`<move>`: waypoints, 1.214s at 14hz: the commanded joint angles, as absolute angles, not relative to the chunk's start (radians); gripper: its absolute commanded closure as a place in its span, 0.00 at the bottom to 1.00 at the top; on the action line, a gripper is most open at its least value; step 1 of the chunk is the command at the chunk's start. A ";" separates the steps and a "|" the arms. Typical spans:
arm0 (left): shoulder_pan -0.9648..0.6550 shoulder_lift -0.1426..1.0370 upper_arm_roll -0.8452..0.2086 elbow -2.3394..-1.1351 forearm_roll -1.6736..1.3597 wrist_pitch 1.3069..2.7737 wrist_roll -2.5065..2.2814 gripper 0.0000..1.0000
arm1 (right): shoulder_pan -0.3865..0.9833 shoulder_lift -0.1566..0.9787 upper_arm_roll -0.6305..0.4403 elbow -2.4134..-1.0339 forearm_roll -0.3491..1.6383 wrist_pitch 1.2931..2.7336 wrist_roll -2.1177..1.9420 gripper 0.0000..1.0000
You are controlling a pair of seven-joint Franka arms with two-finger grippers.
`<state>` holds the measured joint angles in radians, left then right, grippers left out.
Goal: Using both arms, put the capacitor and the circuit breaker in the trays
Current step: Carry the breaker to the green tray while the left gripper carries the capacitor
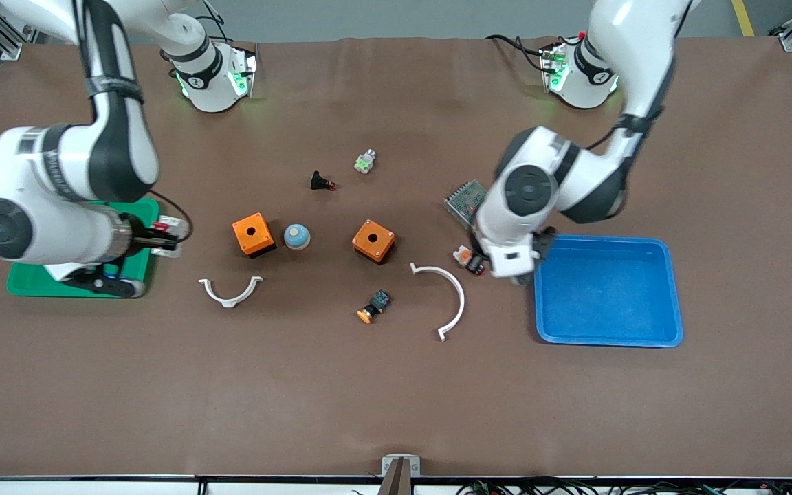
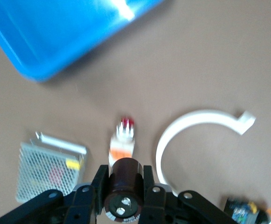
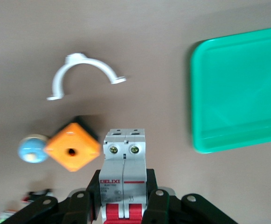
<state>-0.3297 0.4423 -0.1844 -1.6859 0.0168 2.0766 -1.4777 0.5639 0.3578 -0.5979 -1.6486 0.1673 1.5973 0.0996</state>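
While both arms carry their loads, the front view sets each pincer beside its own tray. The right pincer (image 1: 162, 237) is over the edge of the green tray (image 1: 31, 285) at the right arm's end of the table (image 1: 396, 399), and the circuit breaker (image 1: 168, 227) shows as a white and red bit at its tip. The left pincer (image 1: 523, 265) hangs just off the rim of the blue tray (image 1: 609, 340) at the left arm's end, on the side toward the table's middle; the capacitor shows as a small dark bit beside the wrist here. A white-and-orange button (image 1: 468, 258) lies on the table close under that wrist.

From the left wrist view, the left pincer (image 2: 123, 189) is clenched on the capacitor (image 2: 123, 186), a dark cylinder whose long axis runs along the fingers, its silvery end with 2 terminals facing the camera. The blue tray (image 2: 46, 37) lies ahead and to one side, so I judge the coming move is a short carry sideways over that rim. The picture is smeared, perhaps from motion.

From the right wrist view, the right pincer (image 3: 123, 198) grips the circuit breaker (image 3: 124, 172) across its width, its long axis pointing away from the wrist, 2 screw heads forward and red levers by the fingers. The green tray (image 3: 238, 93) lies off to one side of it, not beneath, so a sideways shift should come before release.
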 commanded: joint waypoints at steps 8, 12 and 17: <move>-0.008 0.511 -0.192 -1.799 0.188 2.164 -1.235 1.00 | 0.249 0.397 -0.620 -1.900 0.155 2.001 -0.432 0.76; 0.075 0.517 -0.192 -1.900 0.210 2.266 -1.134 0.98 | 0.164 0.455 -0.617 -1.942 0.158 2.133 -0.578 0.77; 0.147 0.515 -0.196 -1.945 0.212 2.286 -0.979 0.81 | 0.123 0.495 -0.614 -1.945 0.170 2.168 -0.624 0.77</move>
